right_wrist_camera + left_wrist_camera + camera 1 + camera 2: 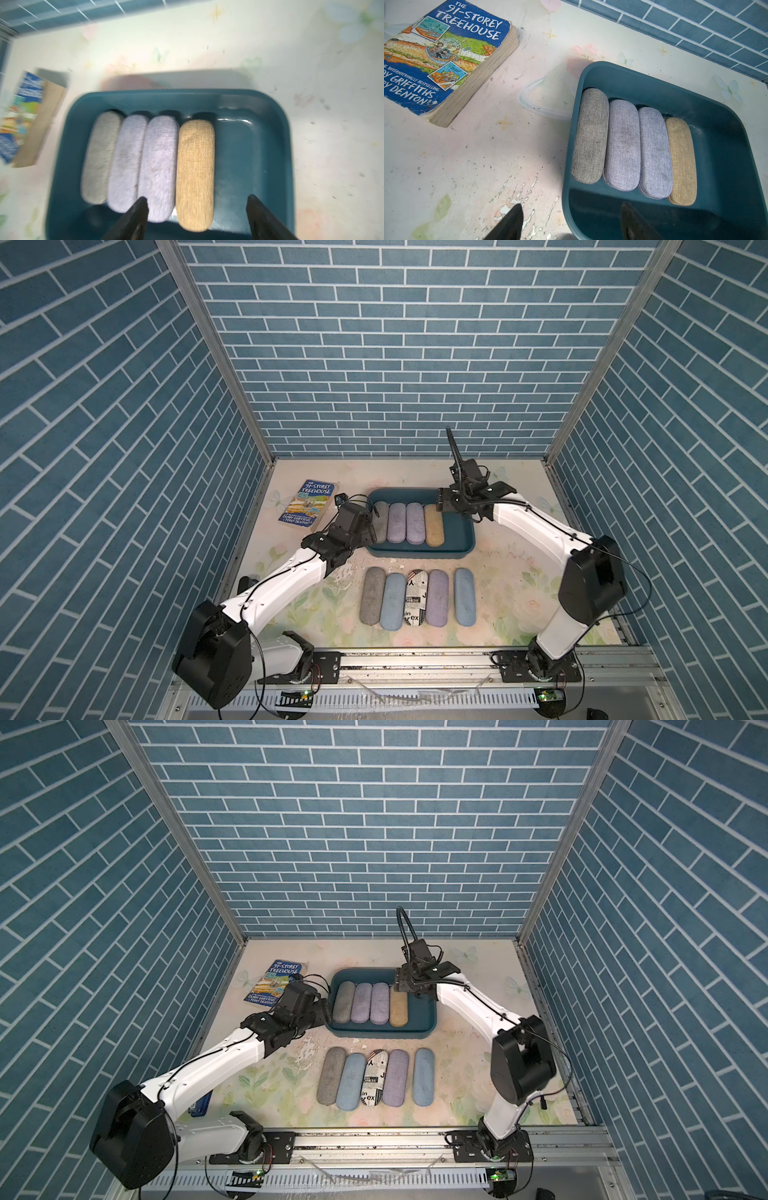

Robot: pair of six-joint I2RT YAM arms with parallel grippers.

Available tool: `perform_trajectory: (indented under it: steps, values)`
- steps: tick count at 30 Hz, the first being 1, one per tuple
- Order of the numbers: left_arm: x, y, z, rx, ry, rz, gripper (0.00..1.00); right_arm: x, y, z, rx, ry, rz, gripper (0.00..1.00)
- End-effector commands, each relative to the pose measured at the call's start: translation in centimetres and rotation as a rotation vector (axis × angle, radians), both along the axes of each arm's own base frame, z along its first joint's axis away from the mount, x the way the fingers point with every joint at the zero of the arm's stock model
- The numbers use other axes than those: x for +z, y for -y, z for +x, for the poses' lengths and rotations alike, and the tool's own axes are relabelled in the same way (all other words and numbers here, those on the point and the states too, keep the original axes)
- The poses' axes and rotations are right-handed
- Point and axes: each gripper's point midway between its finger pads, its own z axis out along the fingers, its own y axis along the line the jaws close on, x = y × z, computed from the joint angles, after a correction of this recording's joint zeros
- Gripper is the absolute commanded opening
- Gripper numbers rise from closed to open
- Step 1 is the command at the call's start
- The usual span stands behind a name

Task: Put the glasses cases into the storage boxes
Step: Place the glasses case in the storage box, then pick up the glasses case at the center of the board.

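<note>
The dark teal storage box (459, 533) holds several glasses cases side by side: a grey one (589, 135), two lavender ones (623, 145) and a tan one (195, 172). Free floor remains beside the tan case. A row of glasses cases lies on the table in front of the box: grey (372, 595), light blue (392, 601), newspaper print (414, 597), lavender (436, 597) and light blue (465, 597). My left gripper (571, 220) stands open and empty astride the box's left wall. My right gripper (197, 207) hovers open over the tan case's far end, both fingers apart from it.
A blue paperback book (309, 506) lies left of the box at the back. A blue stapler (201, 1104) peeks out under my left arm. Brick-patterned walls close in three sides. A metal rail (415, 659) runs along the front edge.
</note>
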Motion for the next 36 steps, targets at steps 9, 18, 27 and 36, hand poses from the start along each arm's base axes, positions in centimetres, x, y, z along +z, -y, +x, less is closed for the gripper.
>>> perform_trajectory:
  steps: [9, 18, 27, 36]
  values:
    - [0.5, -0.4, 0.5, 0.010, 0.006, 0.009, 0.75, -4.3, 7.8, -12.6, -0.107, -0.139, -0.004, 0.76]
    - [0.2, 0.2, 1.2, -0.004, -0.010, 0.018, 0.75, -9.6, 8.5, -19.5, -0.111, -0.250, 0.003, 0.77]
    - [-0.6, 0.2, 1.2, -0.007, -0.035, 0.034, 0.75, -12.1, 6.0, -20.9, -0.055, -0.295, 0.000, 0.79]
    - [-0.9, -0.1, 0.7, -0.004, -0.039, 0.038, 0.75, -14.1, 5.6, -20.8, -0.055, -0.329, -0.041, 0.79]
